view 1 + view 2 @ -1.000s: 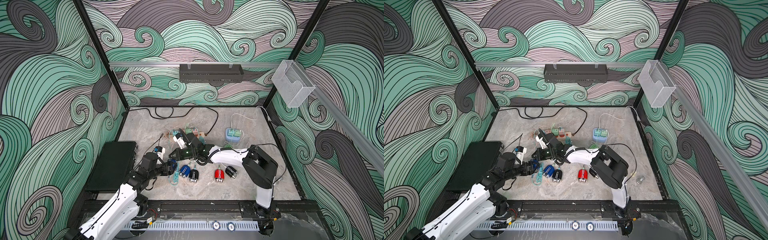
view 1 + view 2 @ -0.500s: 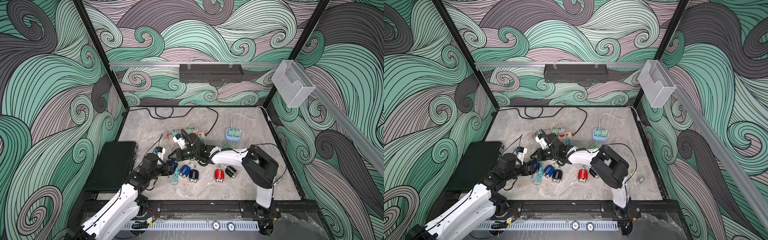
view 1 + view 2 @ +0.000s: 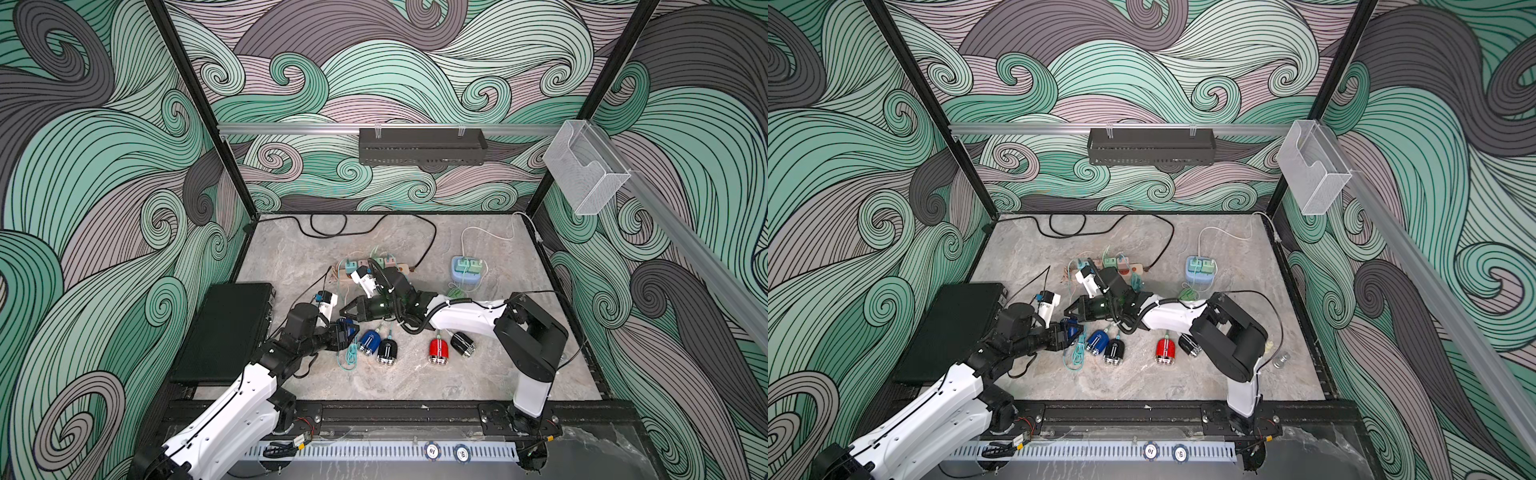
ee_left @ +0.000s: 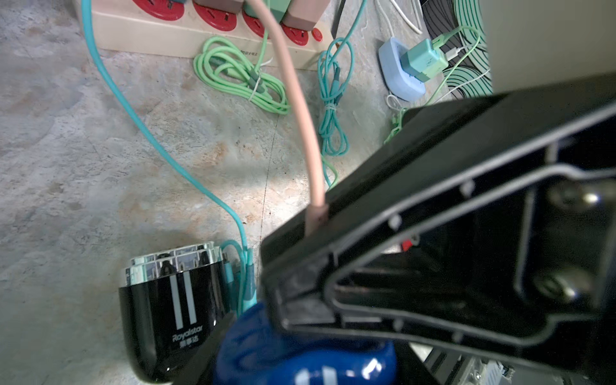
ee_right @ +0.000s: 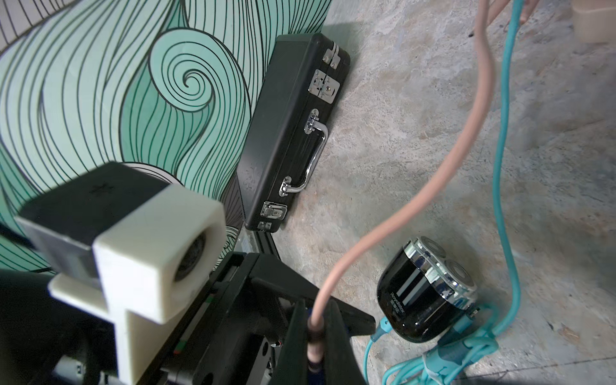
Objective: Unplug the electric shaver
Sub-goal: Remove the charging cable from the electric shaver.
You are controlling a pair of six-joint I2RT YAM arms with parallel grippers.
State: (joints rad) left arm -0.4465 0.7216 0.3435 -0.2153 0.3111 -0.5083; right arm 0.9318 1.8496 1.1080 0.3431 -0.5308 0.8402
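A blue electric shaver (image 4: 300, 353) sits between the fingers of my left gripper (image 4: 300, 350), which is shut on it low over the floor; both top views show this at left of centre (image 3: 349, 330) (image 3: 1073, 330). My right gripper (image 5: 315, 336) is shut on the plug end of a pink cable (image 5: 433, 186) right at the shaver, its tip (image 3: 343, 311) just above my left gripper. The pink cable (image 4: 300, 116) runs back toward the beige power strip (image 4: 200, 36). The socket where plug meets shaver is hidden by the fingers.
A dark shaver (image 5: 426, 293) with a teal cable (image 5: 503, 166) lies close beside. Several more shavers lie in a row on the floor (image 3: 438, 350). A black case (image 3: 224, 332) lies along the left wall. Coiled green cable (image 4: 240, 80) and a blue charger block (image 3: 467, 270) lie further back.
My left gripper's jaws have drawn in round the blue shaver and it has edged slightly toward the right gripper. The right gripper stays shut on the pink plug.
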